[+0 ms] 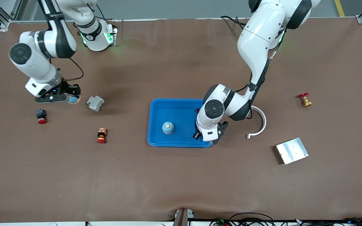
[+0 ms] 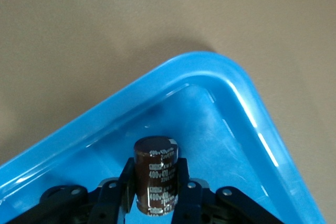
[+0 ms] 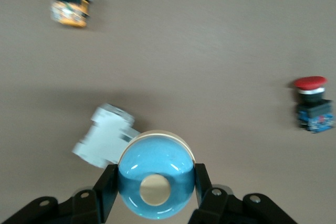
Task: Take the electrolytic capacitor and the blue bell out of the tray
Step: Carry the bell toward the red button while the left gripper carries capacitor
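From the right arm's end: my right gripper (image 1: 71, 99) is up over bare table, jaws clamped on a blue bell (image 3: 156, 181), cream knob facing the wrist camera. Just beside it, toward the tray, a grey block part (image 1: 95, 103) lies on the table. A red-capped push button (image 1: 41, 116) sits nearer the front camera than that gripper, and an orange-and-red button (image 1: 101, 135) lies nearer still, between it and the tray. Mid-table is the blue tray (image 1: 181, 105), with a second blue bell (image 1: 168, 127) standing upright inside. My left gripper (image 1: 206, 133) is down in the tray at its left-arm end, fingers (image 2: 127, 184) pinched on a brown capacitor (image 2: 156, 174), seen clearly in the left wrist view. I can't tell whether the capacitor touches the tray floor. Past the tray: white curved bracket (image 1: 260, 125), metal plate (image 1: 292, 150), and a red-handled brass valve (image 1: 305, 99), well apart.
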Tool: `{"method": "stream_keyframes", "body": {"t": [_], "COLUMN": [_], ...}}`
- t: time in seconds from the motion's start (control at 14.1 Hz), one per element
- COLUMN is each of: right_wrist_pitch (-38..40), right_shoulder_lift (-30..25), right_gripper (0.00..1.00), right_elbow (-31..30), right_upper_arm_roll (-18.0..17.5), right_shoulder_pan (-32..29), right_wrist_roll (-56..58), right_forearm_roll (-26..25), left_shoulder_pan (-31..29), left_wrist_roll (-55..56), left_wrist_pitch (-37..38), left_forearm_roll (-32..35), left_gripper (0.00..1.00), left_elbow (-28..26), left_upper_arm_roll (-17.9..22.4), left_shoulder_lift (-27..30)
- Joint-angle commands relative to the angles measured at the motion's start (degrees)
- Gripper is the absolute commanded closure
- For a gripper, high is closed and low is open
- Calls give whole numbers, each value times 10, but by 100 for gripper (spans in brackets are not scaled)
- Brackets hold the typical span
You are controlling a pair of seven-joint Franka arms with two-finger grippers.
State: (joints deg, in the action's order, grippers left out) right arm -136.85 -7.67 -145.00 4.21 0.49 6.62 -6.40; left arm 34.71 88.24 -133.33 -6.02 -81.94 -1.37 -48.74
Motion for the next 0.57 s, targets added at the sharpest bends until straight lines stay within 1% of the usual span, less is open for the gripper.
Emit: {"method": "stream_keyframes", "body": {"t": [0.0, 0.07, 0.14, 0.28, 0.35, 0.5], "right_wrist_pitch": [-50, -72, -92, -116, -134, -160], "right_shoulder_lift": [-32, -30, -28, -17, -9, 9], "right_gripper": [100, 100, 100, 100, 100, 100], "right_elbow": [-51, -62, -72, -83, -87, -89], "right_upper_arm_roll": [35, 50, 57, 59, 59, 59], "right_shoulder_pan": [-27, -34, -38, -52, -58, -67], "right_wrist_roll": [107, 137, 152, 166, 175, 195], "right_forearm_roll": [14, 14, 14, 13, 14, 14], "left_shoulder_pan": [-3, -5, -14, -22, -31, -46], "left_wrist_roll": [6, 3, 0, -15, -36, -100], "left_wrist_pitch": [5, 18, 34, 61, 77, 114], "left_forearm_roll": [0, 5, 9, 9, 8, 6], "left_gripper": [90, 90, 90, 93, 94, 94], "left_elbow": [-2, -1, -2, -3, -5, -7], "left_upper_arm_roll": [3, 5, 6, 5, 4, 3], "left_shoulder_lift": [31, 39, 51, 72, 83, 101]}}
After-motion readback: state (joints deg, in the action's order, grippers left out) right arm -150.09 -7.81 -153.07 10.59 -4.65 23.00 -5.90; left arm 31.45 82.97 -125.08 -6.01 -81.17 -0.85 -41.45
